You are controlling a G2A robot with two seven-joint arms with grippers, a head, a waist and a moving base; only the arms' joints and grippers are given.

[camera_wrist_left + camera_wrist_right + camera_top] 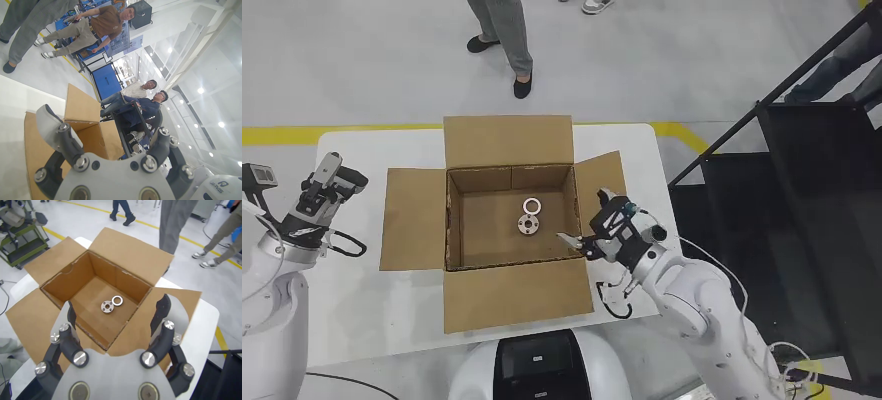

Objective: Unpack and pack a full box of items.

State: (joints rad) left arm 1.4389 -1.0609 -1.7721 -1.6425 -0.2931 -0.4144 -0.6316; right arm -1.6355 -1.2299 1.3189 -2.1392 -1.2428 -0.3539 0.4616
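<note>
1. Box [510, 178] sits mid-table [622, 145], all four flaps folded out, top fully open.
2. Contents: two small metal parts on the box floor, roughly centre. A flanged disc [107, 307] with bolt holes lies flat, and a plain ring [117, 300] lies flat just beside it, on the side away from the robot. They look to be touching or very nearly so; can't call it.
3. Right gripper [584, 218] hangs over the box's right rim, aimed nearly level, in toward the two parts. Fingers spread wide, holding nothing, well above the floor.
4. Left gripper [103, 121] sits off past the left flap, near the table's left edge, pointed away from the box interior. Fingers spread too, nothing in them.
5. Progress, my read: box is nearly empty, so either unpack is almost finished (two parts left) or pack has barely started. Frames don't settle which.
6. Left to do: at minimum these two parts need handling, and the flaps aren't closed yet.
</note>
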